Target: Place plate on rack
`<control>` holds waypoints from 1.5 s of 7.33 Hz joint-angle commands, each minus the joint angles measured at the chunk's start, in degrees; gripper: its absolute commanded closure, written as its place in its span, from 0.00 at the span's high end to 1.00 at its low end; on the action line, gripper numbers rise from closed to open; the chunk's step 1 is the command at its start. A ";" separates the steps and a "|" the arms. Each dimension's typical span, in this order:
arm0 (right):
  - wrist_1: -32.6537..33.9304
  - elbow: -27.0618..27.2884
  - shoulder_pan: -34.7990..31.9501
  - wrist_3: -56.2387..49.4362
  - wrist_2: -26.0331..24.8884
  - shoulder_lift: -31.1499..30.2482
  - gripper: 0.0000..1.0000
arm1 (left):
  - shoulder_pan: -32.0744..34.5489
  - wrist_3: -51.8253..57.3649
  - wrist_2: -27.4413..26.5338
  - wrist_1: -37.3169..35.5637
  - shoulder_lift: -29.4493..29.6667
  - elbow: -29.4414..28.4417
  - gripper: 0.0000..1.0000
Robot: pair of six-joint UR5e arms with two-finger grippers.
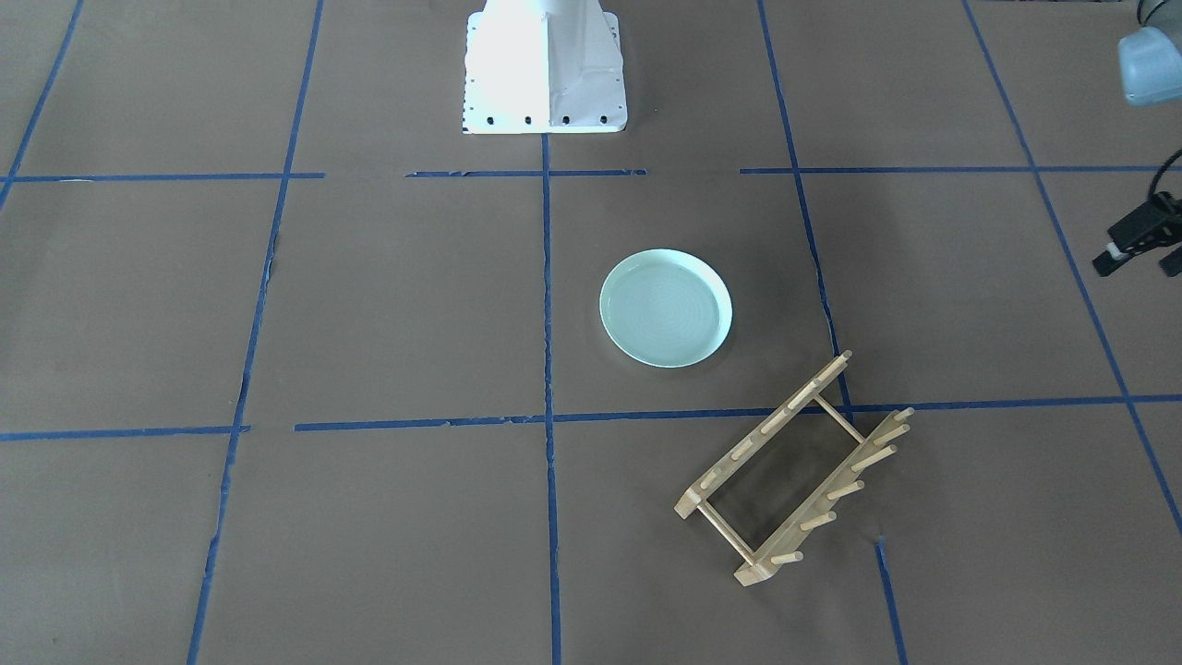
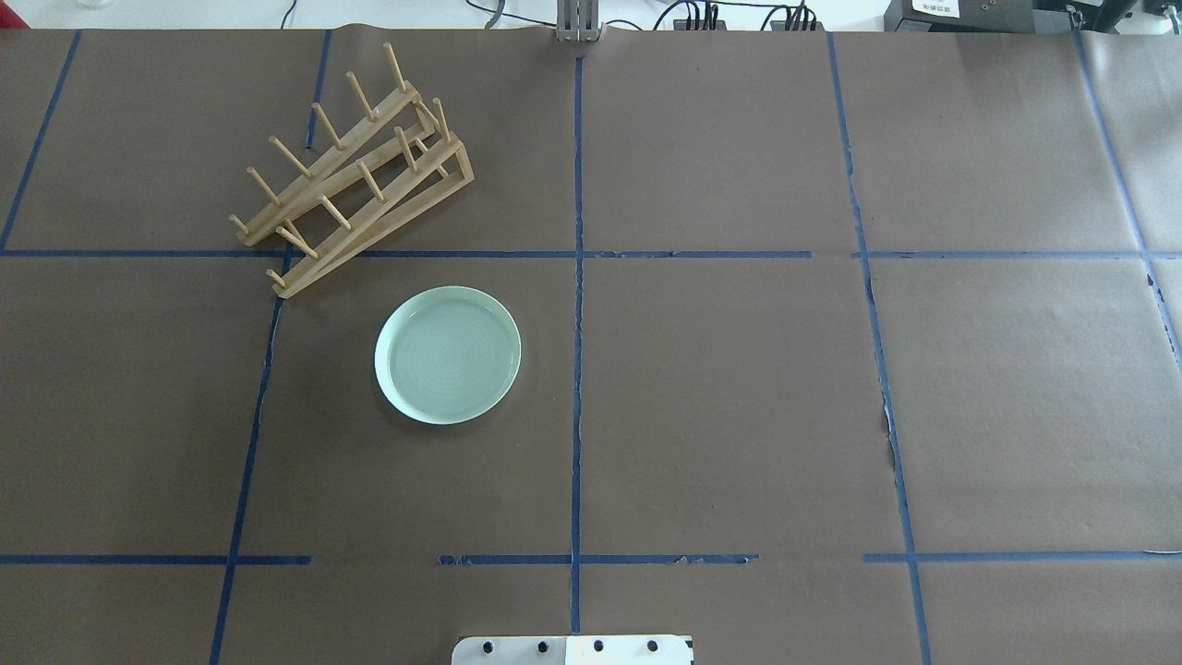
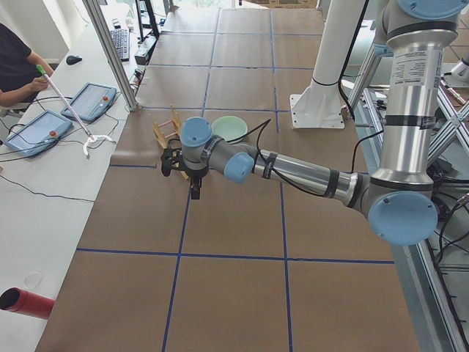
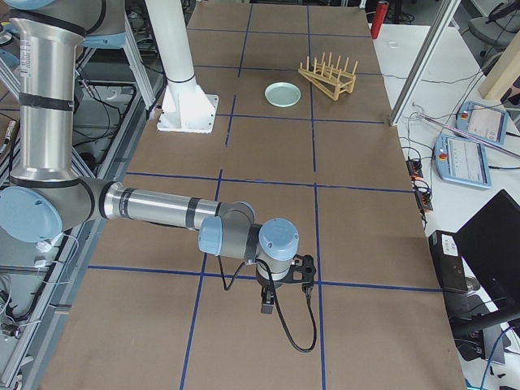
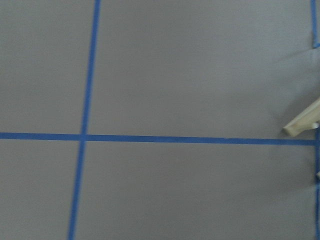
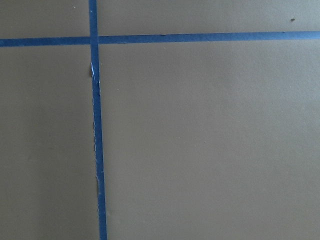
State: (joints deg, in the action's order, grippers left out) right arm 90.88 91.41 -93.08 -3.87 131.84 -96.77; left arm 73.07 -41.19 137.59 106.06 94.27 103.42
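**Plate lying flat beside the rack, both arms out at the table ends**

I am seeing the plate [image 2: 448,355] lying flat, rim up, on the brown paper-covered table [image 2: 739,388]. It is sitting in the left half, about midway between the robot-side edge and the far edge. The rack [image 2: 355,185] is standing on its rails toward the far left corner, running diagonally, with its pegs pointing up. Its near end is coming close to the plate, but the two are not touching.

The left gripper [image 3: 195,192] is hanging over the table near the left edge, fingers pointing down, holding nothing. Its jaws are standing wide open.

The right gripper [image 4: 265,307] is hanging low over the right end, well apart from plate and rack. It is showing only in the side view, and its jaws are wide open.

Both wrist cameras are showing mostly bare paper and blue tape lines [image 6: 95,150].
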 commanded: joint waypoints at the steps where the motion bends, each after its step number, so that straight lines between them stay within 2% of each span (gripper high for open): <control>1: 0.00 0.00 0.00 0.00 0.00 0.00 1.00 | -12.90 -25.49 -5.36 0.28 9.84 2.04 1.00; 2: 0.00 0.00 0.00 0.00 0.00 0.00 1.00 | -17.39 -27.87 -6.54 -1.54 11.89 2.57 1.00; 3: 0.00 0.00 0.00 0.00 0.00 0.00 1.00 | -23.70 -30.94 -9.42 -13.92 21.65 0.31 0.98; 4: 0.00 0.00 0.00 0.00 0.00 0.00 1.00 | -28.81 -31.40 -15.80 -20.04 29.84 -4.32 0.98; 5: 0.00 0.00 0.00 0.00 0.00 0.00 1.00 | -31.29 -31.93 -17.26 -23.41 34.27 -8.28 0.98; 7: 0.00 0.00 0.00 0.00 0.00 0.00 1.00 | -36.47 -36.30 -17.62 -24.68 42.71 -18.37 0.98; 9: 0.00 0.00 0.00 0.00 0.00 0.00 1.00 | -38.61 -37.30 -19.19 -21.01 45.38 -23.23 0.95; 11: 0.00 0.00 0.00 0.00 0.00 0.00 1.00 | -38.79 -37.04 -22.26 -17.65 47.67 -27.73 0.82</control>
State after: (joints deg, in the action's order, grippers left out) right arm 90.88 91.40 -93.08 -3.87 131.84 -96.77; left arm 34.52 -78.34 117.27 86.71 140.45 78.26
